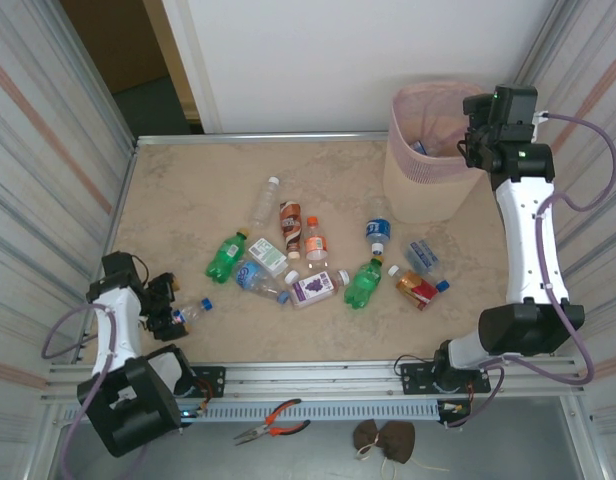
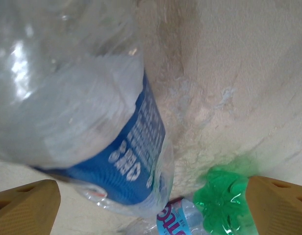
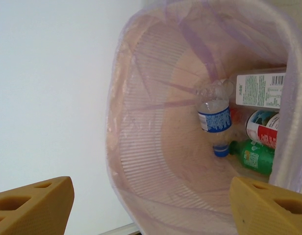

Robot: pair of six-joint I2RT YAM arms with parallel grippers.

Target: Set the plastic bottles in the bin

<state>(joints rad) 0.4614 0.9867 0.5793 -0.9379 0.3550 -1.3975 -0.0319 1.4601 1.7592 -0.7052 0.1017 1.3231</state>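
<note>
Several plastic bottles (image 1: pixel 316 288) lie scattered across the middle of the table. A clear one with a blue cap (image 1: pixel 193 312) lies apart at the near left. My left gripper (image 1: pixel 171 305) is low beside it and open. In the left wrist view that clear bottle with its blue label (image 2: pixel 126 161) looms close between my spread fingertips (image 2: pixel 31 205), with no pad touching it. The pink bin (image 1: pixel 433 165) stands at the far right. My right gripper (image 1: pixel 475 140) hangs open over its rim with nothing between its fingers (image 3: pixel 268 205). Several bottles (image 3: pixel 214 117) lie at the bin's bottom (image 3: pixel 180 161).
A green bottle's base (image 2: pixel 224 196) and a bottle with a light-blue label (image 2: pixel 178 220) lie just beyond the left gripper. Ribbed metal walls enclose the table on the left and right. Orange pliers (image 1: pixel 273 420) lie on the front ledge.
</note>
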